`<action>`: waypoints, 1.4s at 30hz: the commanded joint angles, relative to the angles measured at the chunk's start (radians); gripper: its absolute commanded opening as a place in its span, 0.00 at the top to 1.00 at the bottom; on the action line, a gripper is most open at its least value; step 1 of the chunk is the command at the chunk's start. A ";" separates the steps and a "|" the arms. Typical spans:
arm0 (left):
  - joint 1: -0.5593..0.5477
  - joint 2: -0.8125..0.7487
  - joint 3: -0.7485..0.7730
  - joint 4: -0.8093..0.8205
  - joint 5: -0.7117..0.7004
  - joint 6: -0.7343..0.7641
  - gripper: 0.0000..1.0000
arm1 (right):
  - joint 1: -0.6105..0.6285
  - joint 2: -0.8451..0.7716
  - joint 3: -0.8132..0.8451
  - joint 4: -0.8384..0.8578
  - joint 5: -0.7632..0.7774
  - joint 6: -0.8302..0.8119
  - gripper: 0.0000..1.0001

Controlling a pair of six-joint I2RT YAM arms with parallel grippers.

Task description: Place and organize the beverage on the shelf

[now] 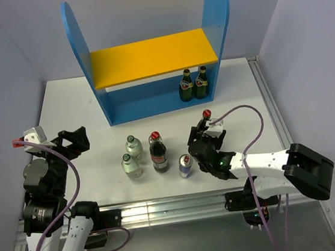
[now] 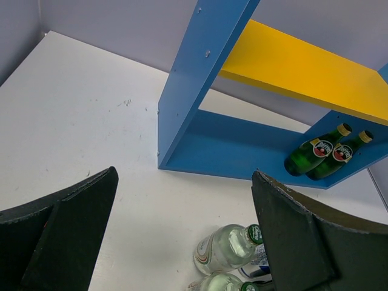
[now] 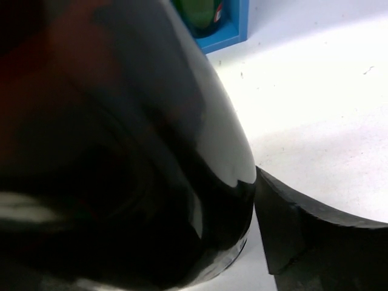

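The blue shelf [image 1: 123,109] with a yellow upper board [image 1: 150,56] stands at the back of the table. My right gripper [image 1: 205,140] is closing on a dark cola bottle with a red cap [image 1: 207,114]; its body [image 3: 121,151] fills the right wrist view, with one finger [image 3: 297,236] against it. I cannot tell whether it is lifted. A second cola bottle [image 1: 158,152], two clear green-capped bottles [image 1: 133,146] [image 1: 130,165] and one blue-silver can [image 1: 186,166] stand at the front middle. My left gripper [image 1: 73,140] is open and empty, left of them [image 2: 185,176]. The second can is partly hidden behind the second cola bottle.
Two green glass bottles with yellow caps [image 1: 194,84] stand on the shelf's lower level at its right end; they also show in the left wrist view [image 2: 321,151]. Grey walls close in both sides. A metal rail [image 1: 268,108] runs along the table's right edge.
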 commanded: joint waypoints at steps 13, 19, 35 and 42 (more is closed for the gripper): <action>-0.001 -0.027 0.004 0.021 -0.006 0.016 0.01 | -0.026 0.142 0.108 0.002 0.116 0.058 1.00; -0.001 -0.025 0.004 0.019 -0.008 0.016 0.01 | -0.026 0.048 0.218 -0.181 0.148 0.026 1.00; 0.007 -0.011 0.007 0.016 0.017 0.018 0.01 | -0.170 -0.061 0.807 -0.236 -0.075 -0.456 1.00; 0.010 0.018 0.009 0.009 0.011 0.019 0.01 | -0.302 0.141 1.160 -0.316 -0.214 -0.532 1.00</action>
